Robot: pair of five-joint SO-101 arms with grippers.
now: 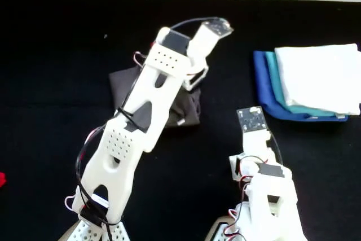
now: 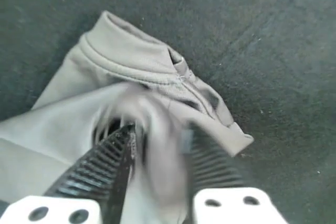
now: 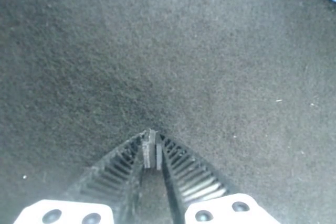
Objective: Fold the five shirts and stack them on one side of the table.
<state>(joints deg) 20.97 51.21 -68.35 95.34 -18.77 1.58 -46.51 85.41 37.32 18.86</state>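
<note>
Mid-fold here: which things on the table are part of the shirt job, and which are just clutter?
Job: grey shirt, under the opening left gripper; stacked white shirt, teal shirt, blue shirt.
Lying about: small red object on the table; right gripper, shut, holding nothing.

No legible text or labels

Left arm (image 1: 141, 122) over a dark grey shirt (image 1: 124, 84); white, teal, blue folded stack (image 1: 316, 77) on black table (image 1: 51, 83).
</note>
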